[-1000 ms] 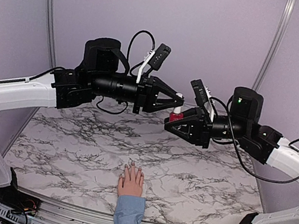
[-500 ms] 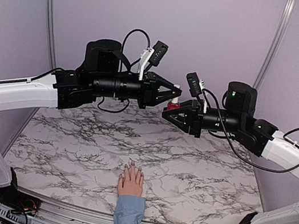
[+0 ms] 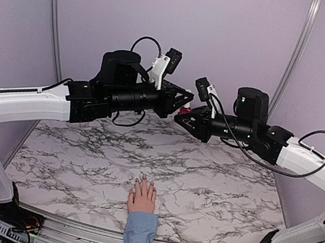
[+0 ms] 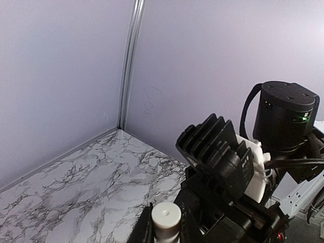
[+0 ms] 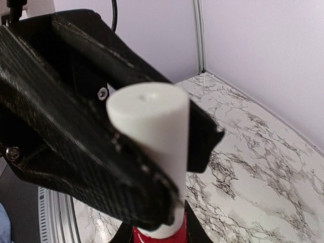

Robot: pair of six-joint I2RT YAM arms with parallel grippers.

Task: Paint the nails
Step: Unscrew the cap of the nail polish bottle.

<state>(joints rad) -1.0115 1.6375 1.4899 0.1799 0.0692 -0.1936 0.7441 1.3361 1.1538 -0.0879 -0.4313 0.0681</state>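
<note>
Marble table point(image 3: 82, 145) bears a pink hand point(image 3: 143, 197) at 6 o'clock; above 12, left gripper point(image 3: 187, 99) pinches the white cap point(image 5: 152, 131), right gripper point(image 3: 180, 116) clamps the red bottle point(image 5: 157, 236).

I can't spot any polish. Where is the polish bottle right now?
The polish bottle hangs in mid-air above the far side of the table, centre of the top view, pinched between the left gripper and right gripper.
</note>
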